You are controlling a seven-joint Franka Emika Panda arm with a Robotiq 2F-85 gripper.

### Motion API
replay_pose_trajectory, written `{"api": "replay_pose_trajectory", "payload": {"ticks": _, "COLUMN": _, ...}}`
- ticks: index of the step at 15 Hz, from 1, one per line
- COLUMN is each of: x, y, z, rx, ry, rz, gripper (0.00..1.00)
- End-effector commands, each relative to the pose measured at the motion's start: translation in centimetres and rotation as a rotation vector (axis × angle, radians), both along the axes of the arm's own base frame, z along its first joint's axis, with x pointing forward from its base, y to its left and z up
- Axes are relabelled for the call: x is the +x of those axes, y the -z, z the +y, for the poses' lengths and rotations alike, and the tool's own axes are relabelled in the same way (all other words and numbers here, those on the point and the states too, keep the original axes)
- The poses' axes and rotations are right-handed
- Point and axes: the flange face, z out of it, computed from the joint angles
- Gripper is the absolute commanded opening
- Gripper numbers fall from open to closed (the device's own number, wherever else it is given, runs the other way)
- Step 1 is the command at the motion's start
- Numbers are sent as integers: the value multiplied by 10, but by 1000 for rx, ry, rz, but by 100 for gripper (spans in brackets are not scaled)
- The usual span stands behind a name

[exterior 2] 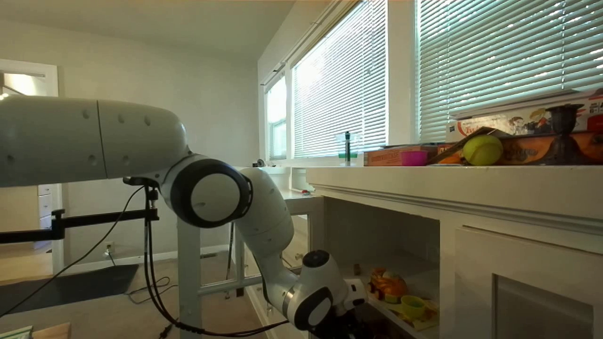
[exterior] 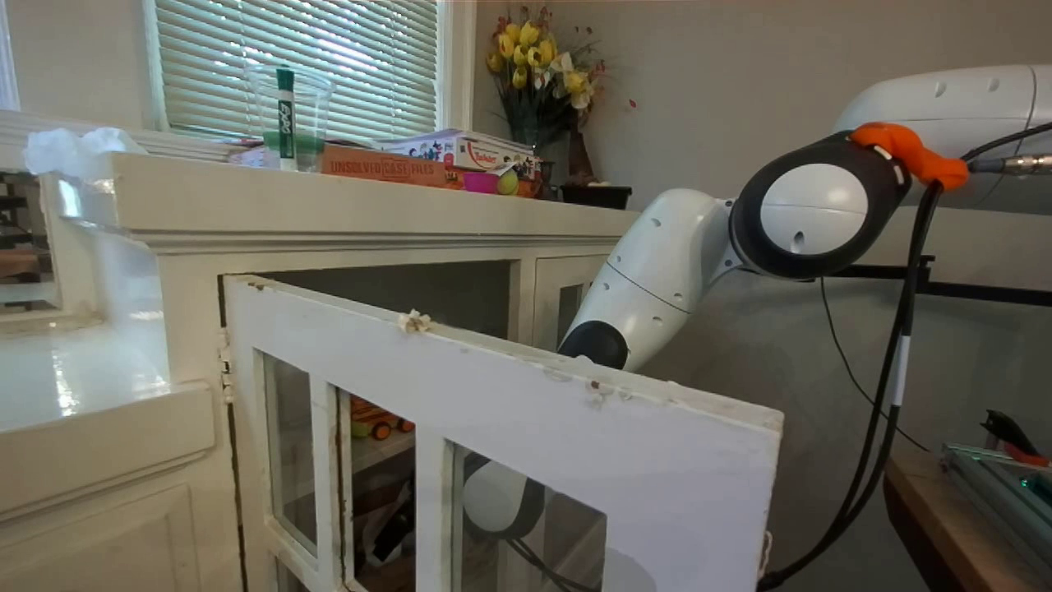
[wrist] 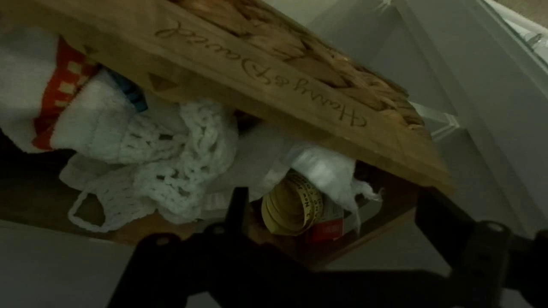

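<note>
In the dim wrist view my gripper stands open, its dark fingers wide apart with nothing held between them. Past the fingertips lies a wicker basket, its wooden band lettered "Harry & David" and appearing upside down. A coiled yellow measuring tape is nearest the left finger, inside the basket. Next to it are a red and white packet and a bunched white cloth. Crocheted white fabric and a towel with a red stripe fill the left part. Both exterior views hide the fingertips.
The cabinet's glazed door swings out beside the arm. Inside, a shelf bears an orange toy and a yellow cup. On the countertop sit a tennis ball, game boxes, a pink cup and a green marker.
</note>
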Motion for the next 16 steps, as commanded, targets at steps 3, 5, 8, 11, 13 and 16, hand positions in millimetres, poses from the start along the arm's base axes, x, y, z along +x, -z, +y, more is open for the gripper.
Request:
{"api": "replay_pose_trajectory", "payload": {"ticks": 3, "x": 2, "y": 1, "z": -1, "rx": -23, "ry": -26, "rz": -17, "gripper": 59}}
{"api": "replay_pose_trajectory", "payload": {"ticks": 5, "x": 2, "y": 1, "z": -2, "rx": -26, "ry": -25, "rz": -17, "gripper": 44}}
{"api": "replay_pose_trajectory", "payload": {"ticks": 8, "x": 2, "y": 1, "z": -4, "rx": -31, "ry": -25, "rz": -16, "gripper": 24}}
{"api": "replay_pose_trajectory", "payload": {"ticks": 11, "x": 1, "y": 2, "z": -4, "rx": -32, "ry": -26, "rz": -16, "gripper": 2}}
{"api": "replay_pose_trajectory", "payload": {"ticks": 13, "x": 1, "y": 2, "z": -5, "rx": -32, "ry": -24, "rz": -16, "gripper": 0}}
{"api": "replay_pose_trajectory", "payload": {"ticks": 16, "x": 1, "y": 2, "z": -5, "rx": -34, "ry": -22, "rz": -16, "gripper": 0}}
